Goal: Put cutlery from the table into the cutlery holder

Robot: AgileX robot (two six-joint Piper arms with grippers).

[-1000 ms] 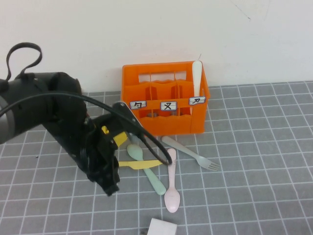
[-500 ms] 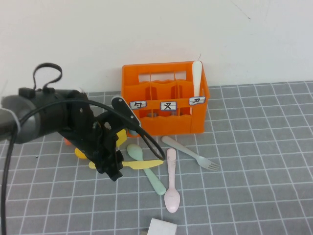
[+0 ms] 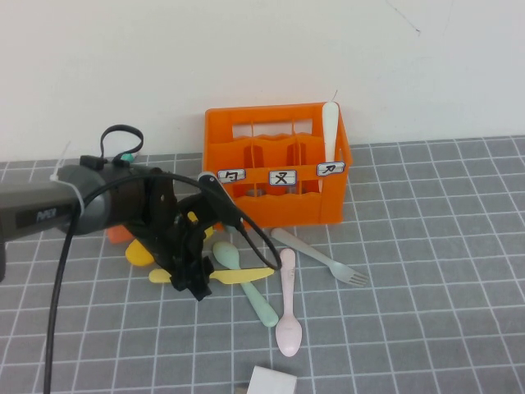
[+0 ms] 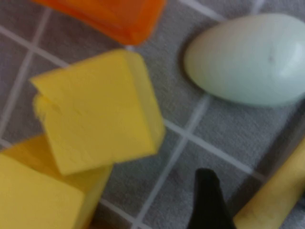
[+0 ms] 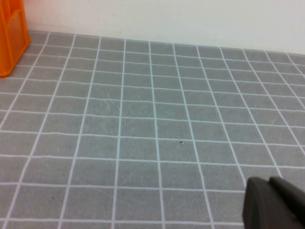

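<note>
The orange cutlery holder (image 3: 279,168) stands at the back with the white knife (image 3: 330,131) upright in its right compartment. On the table (image 3: 426,246) in front lie the yellow knife (image 3: 242,276), mint-green spoon (image 3: 250,289), pink spoon (image 3: 287,304) and grey fork (image 3: 320,256). My left gripper (image 3: 194,286) is low over the yellow knife's handle end and open; in the left wrist view one dark fingertip (image 4: 208,200) sits beside the knife (image 4: 276,195), with the spoon bowl (image 4: 248,59) beyond. My right gripper (image 5: 274,207) is shut and empty over bare grid, out of the high view.
Yellow toy blocks (image 4: 95,114) and an orange piece (image 4: 109,14) lie close to my left gripper. In the high view yellow toys (image 3: 141,254) and an orange block (image 3: 119,234) sit behind the arm. A white object (image 3: 271,382) lies at the front edge.
My left arm has swung back and lowered, bringing its gripper down to the yellow knife's handle. The cutlery has not moved.
</note>
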